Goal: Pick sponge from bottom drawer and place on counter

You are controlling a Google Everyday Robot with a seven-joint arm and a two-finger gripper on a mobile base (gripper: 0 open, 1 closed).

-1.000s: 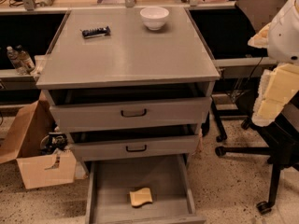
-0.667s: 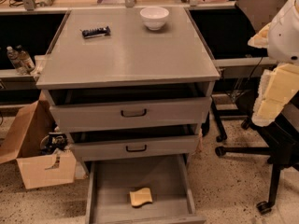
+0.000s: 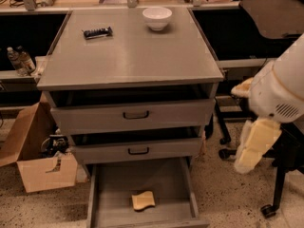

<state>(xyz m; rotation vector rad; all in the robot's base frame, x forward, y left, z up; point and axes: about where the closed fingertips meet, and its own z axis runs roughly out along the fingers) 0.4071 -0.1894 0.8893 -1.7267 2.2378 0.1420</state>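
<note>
The pale yellow sponge (image 3: 143,200) lies flat on the floor of the pulled-out bottom drawer (image 3: 114,184), near its front middle. The grey counter (image 3: 133,51) tops the three-drawer cabinet. My gripper (image 3: 254,146) hangs off the white arm at the right, beside the cabinet and outside it. It is a little above counter height, above and to the right of the sponge, and holds nothing.
A white bowl (image 3: 157,17) and a black bar-shaped object (image 3: 98,32) sit at the back of the counter. The two upper drawers (image 3: 135,115) stand slightly ajar. An open cardboard box (image 3: 35,160) is on the floor at left, a chair base (image 3: 275,189) at right.
My arm and gripper have moved down and a little left, from well above counter height to a little above it. The sponge and the drawers have not moved.
</note>
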